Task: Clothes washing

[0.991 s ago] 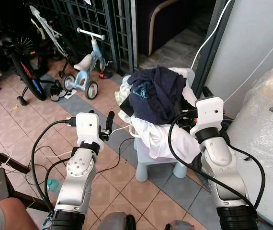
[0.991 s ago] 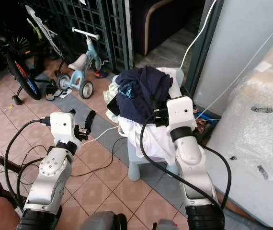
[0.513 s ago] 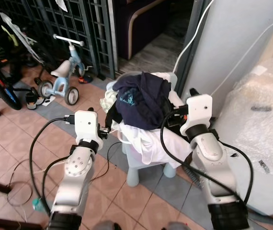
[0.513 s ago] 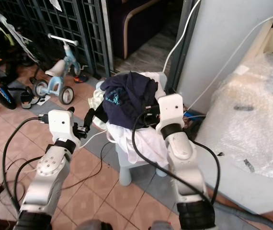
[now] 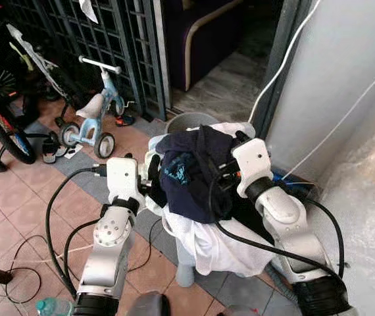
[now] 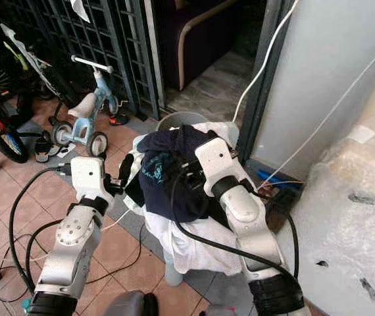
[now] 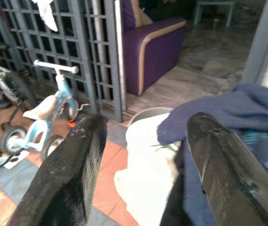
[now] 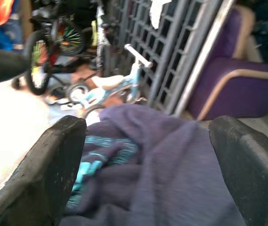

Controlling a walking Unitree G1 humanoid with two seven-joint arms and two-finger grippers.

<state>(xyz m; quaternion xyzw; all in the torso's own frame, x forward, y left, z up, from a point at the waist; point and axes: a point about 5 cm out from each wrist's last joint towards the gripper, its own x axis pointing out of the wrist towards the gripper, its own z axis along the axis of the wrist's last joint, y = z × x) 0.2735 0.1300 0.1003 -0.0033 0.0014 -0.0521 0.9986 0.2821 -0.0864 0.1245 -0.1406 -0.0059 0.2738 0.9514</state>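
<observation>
The heap of clothes (image 5: 200,191), piled on a small stool, has now been reached from both sides by the left pincer (image 5: 153,172) and right pincer (image 5: 222,172), both spread wide, so a grasp seems near.

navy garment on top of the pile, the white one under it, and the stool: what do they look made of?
Navy garment: soft matte knit, probably cotton jersey; it slumps in folds and carries a teal print. White garment: thin light cloth, likely cotton; it drapes limp over the stool's edge. Stool: pale blue, smooth, rounded moulded leg, so probably plastic. Both grippers sit open at the pile, left gripper, right gripper.
</observation>
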